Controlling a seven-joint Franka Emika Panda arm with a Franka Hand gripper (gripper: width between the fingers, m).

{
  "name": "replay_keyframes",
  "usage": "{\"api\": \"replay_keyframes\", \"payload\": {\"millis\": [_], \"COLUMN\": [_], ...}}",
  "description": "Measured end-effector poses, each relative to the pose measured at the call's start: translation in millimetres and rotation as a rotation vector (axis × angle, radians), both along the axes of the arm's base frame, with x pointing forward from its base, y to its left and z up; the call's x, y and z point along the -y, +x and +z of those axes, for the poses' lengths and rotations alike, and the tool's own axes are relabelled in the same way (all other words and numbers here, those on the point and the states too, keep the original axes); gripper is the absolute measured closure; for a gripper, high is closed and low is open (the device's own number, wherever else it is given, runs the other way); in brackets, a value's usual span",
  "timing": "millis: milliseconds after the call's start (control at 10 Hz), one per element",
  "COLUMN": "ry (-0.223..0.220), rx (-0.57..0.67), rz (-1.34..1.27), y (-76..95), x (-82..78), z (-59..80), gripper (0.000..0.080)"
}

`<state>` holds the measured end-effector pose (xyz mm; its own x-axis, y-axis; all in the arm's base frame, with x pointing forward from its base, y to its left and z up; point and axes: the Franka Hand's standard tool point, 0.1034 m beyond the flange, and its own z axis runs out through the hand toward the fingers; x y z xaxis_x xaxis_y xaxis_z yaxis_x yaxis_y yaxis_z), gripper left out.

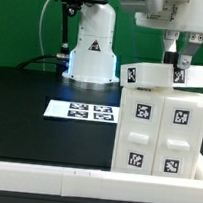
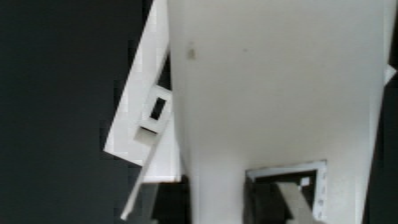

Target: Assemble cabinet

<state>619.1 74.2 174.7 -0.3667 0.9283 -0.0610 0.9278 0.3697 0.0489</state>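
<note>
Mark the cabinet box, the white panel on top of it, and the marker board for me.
Cabinet box point(image 1: 163, 128), exterior view: tagged front face.
White panel point(image 1: 150, 75), exterior view: its tagged face, above the box.
Marker board point(image 1: 59, 108), exterior view: bare white edge left of the tags.

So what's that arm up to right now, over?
Pincer down on small white panel atop the cabinet. Grip unconfirmed. Marker board clear of it. Nothing in the way.
</note>
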Motion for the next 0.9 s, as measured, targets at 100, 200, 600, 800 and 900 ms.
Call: {"api": "replay_keyframes", "payload": {"millis": [100,200,600,800,900], "ry": [0.0,0.0,-0.006,-0.006,-0.007], "rx": [0.0,0.0,-0.004,-0.006,-0.008], "rz": [0.0,0.0,-0.019,-0.028,-0.03], "y": [0.0,0.0,0.2,-0.1,-0.4], "x": [0.0,0.1,0.3,1.0,2.2], "z": [0.0,0.0,0.2,0.1,-0.2], "gripper": [0.0669,0.0669,0.0668,0.0654,0.0654]}}
